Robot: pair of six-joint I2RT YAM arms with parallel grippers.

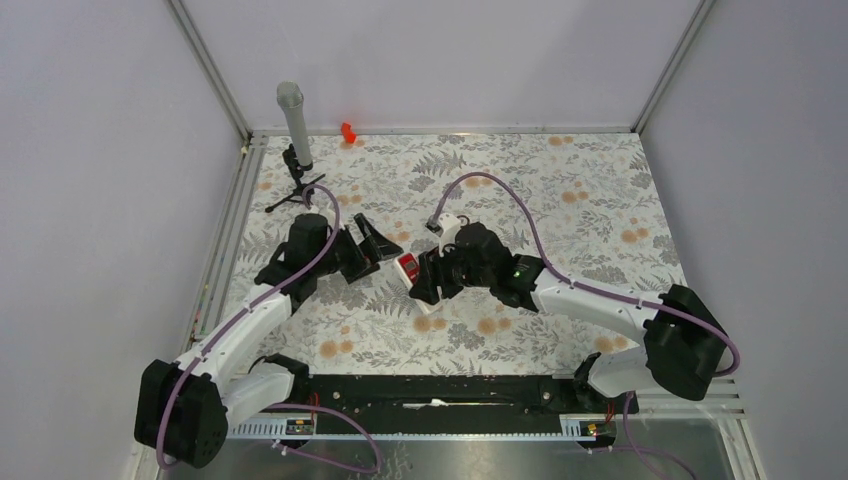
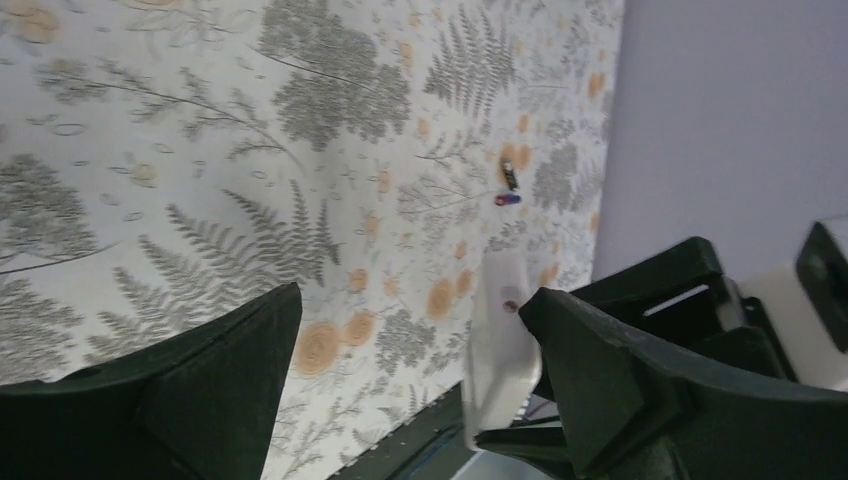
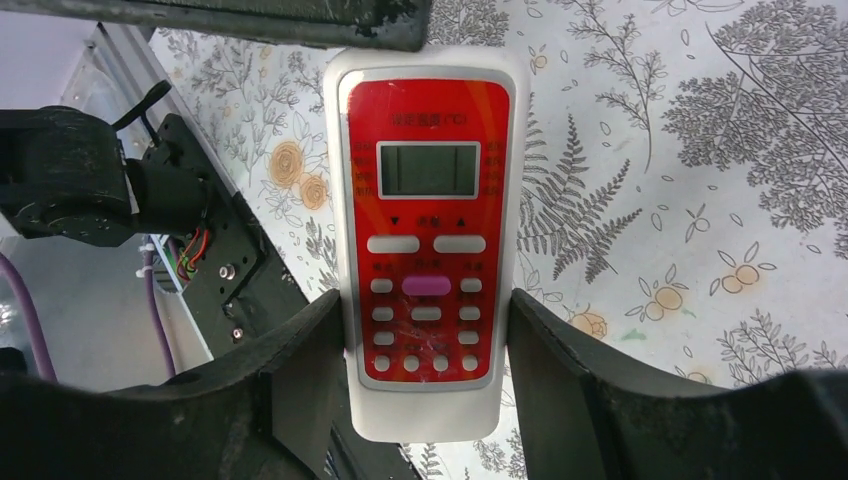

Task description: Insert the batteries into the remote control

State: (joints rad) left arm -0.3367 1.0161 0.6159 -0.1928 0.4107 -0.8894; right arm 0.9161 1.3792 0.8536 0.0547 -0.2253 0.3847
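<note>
Red plastic covers the face of the remote control (image 3: 425,200), which is pinched along its two long edges by the right gripper (image 3: 425,300) and is held up above the flowered table (image 3: 700,150). The face is turned to the right wrist camera. It is therefore judged that the plain white back is being offered to the left gripper (image 2: 410,305), whose fingers are spread wide with the remote control between them, not yet gripped. The batteries (image 2: 509,176), one dark and one purple, are seen lying just beside each other on the table, well apart from the remote control and not yet picked up. A small line of dark print is placed above the grey display (image 3: 428,168). Only "(°C)" at its end can be made out, and no brand can be read.
</note>
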